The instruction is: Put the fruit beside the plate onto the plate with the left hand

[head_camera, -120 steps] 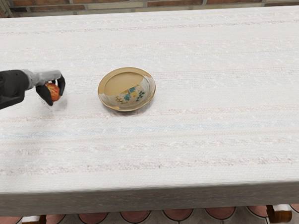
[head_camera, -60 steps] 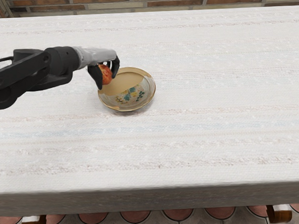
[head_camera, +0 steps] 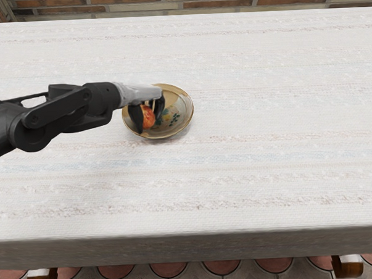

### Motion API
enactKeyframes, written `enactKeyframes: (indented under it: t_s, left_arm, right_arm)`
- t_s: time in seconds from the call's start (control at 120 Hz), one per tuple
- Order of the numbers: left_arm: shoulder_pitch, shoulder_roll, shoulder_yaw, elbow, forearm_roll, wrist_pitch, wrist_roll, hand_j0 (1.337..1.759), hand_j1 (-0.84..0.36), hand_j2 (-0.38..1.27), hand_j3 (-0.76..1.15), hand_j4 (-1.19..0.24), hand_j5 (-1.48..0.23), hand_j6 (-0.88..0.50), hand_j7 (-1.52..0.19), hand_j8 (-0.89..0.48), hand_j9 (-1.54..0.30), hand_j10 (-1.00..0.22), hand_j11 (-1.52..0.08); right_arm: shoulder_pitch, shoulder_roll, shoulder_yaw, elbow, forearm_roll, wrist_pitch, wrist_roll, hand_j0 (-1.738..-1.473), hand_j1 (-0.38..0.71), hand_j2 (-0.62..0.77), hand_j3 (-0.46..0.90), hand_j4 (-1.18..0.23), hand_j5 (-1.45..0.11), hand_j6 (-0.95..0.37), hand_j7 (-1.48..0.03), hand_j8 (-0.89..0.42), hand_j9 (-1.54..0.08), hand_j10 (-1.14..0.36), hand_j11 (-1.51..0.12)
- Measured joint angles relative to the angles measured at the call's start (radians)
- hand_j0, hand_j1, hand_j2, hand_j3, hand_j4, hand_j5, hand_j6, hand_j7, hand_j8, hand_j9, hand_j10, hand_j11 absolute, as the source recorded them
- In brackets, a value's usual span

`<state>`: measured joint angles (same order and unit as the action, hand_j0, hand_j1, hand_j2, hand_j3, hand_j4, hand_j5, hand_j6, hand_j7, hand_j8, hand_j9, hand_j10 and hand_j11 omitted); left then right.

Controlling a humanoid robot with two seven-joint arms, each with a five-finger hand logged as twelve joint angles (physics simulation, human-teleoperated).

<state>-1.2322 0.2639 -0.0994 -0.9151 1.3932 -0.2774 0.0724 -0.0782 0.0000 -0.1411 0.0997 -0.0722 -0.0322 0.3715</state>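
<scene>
A tan plate (head_camera: 180,109) with a flower pattern sits on the white tablecloth, left of the table's centre. My left hand (head_camera: 148,114) reaches in from the left and hangs over the plate's left half, its dark fingers curled around a red-orange fruit (head_camera: 148,117). The fruit is low over the plate's inside; whether it touches the plate I cannot tell. The hand and forearm hide the plate's left rim. The right arm does not show.
The tablecloth (head_camera: 267,160) stretches wide to the right and toward the front edge. A brick wall runs along the back of the table.
The left hand carried the fruit from the cloth at the far left, rightward over the plate's rim, and has now come down over the plate's left half.
</scene>
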Motion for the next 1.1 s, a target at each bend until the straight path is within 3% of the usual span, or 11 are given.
enactKeyframes:
  t_s: [0.133,0.183,0.242,0.525,1.1]
  left_arm:
    - [0.003,0.0,-0.002,0.001,-0.012,0.006,0.0,1.661,-0.15,0.12,0.19,-0.72,-0.99,-0.57,-0.96,-0.46,-0.97,-0.58,-0.98]
    - [0.002,-0.001,-0.001,0.001,-0.023,0.006,0.001,1.673,-0.17,0.18,0.18,-0.68,-0.94,-0.58,-0.91,-0.48,-0.92,-0.59,-0.93]
    - [-0.006,0.0,-0.001,-0.001,-0.042,0.006,0.001,1.658,-0.18,0.19,0.14,-0.65,-0.88,-0.59,-0.86,-0.49,-0.87,-0.59,-0.87]
    - [-0.036,0.006,-0.002,-0.008,-0.144,0.006,0.0,1.658,-0.02,0.09,0.03,-0.36,-0.48,-0.35,-0.48,-0.32,-0.48,-0.35,-0.48]
    - [-0.101,0.184,-0.027,-0.033,-0.253,0.005,0.001,1.658,0.05,0.05,0.0,-0.26,-0.33,-0.26,-0.33,-0.26,-0.33,-0.26,-0.33]
  right_arm:
    - [0.0,0.0,0.0,0.0,0.0,0.0,0.0,-1.658,-0.31,-0.01,0.0,-0.04,-0.05,-0.04,-0.05,-0.04,-0.05,-0.03,-0.05]
    - [0.0,0.0,0.0,0.0,0.0,0.0,0.0,-1.658,-0.31,-0.01,0.0,-0.04,-0.05,-0.04,-0.05,-0.04,-0.05,-0.03,-0.05]
    - [0.0,0.0,0.0,0.0,0.0,0.0,0.0,-1.658,-0.31,-0.01,0.0,-0.04,-0.05,-0.04,-0.05,-0.04,-0.05,-0.03,-0.05]
    - [0.0,0.0,0.0,0.0,0.0,0.0,0.0,-1.658,-0.31,-0.01,0.0,-0.04,-0.05,-0.04,-0.05,-0.04,-0.05,-0.03,-0.05]
    - [0.0,0.0,0.0,0.0,0.0,0.0,0.0,-1.658,-0.31,-0.01,0.0,-0.04,-0.05,-0.04,-0.05,-0.04,-0.05,-0.04,-0.05]
